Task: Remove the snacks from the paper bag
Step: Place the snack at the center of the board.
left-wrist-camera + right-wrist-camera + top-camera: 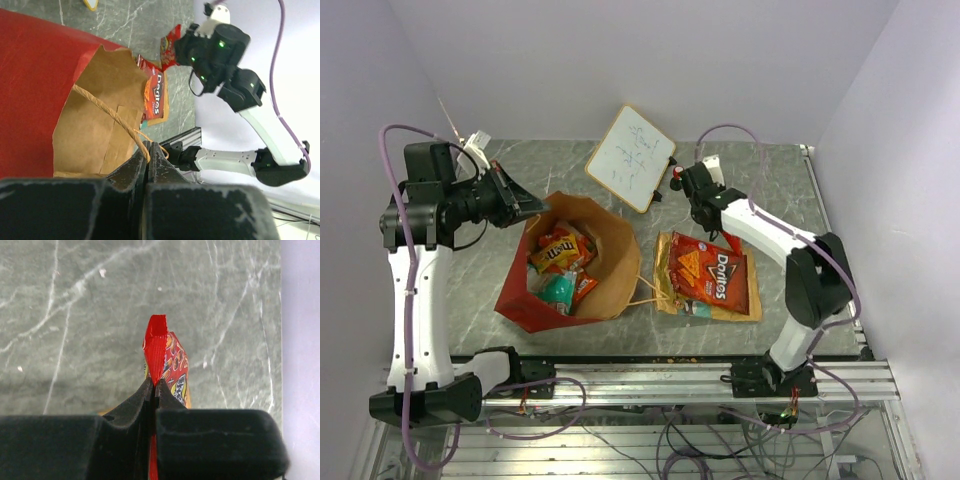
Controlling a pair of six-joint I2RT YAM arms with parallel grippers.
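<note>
The paper bag (525, 300), red outside and brown inside, lies on the table with its mouth facing up. Inside it are orange snack packets (556, 254) and a teal-white one (558, 291). My left gripper (541, 207) is at the bag's far rim, shut on a tan loop handle (112, 117); the left wrist view shows it (148, 148) pinching the cord. My right gripper (688, 187) is behind the pile of packets, shut on a small red snack packet (166, 357) held above the table. A red Doritos packet (715, 270) lies right of the bag, on a yellow-brown packet (665, 262).
A white tilted whiteboard (632, 158) stands at the back, between the arms. The bag's other handle (647, 290) trails toward the Doritos packet. The metal rail (700, 372) runs along the table's near edge. Walls close in on both sides.
</note>
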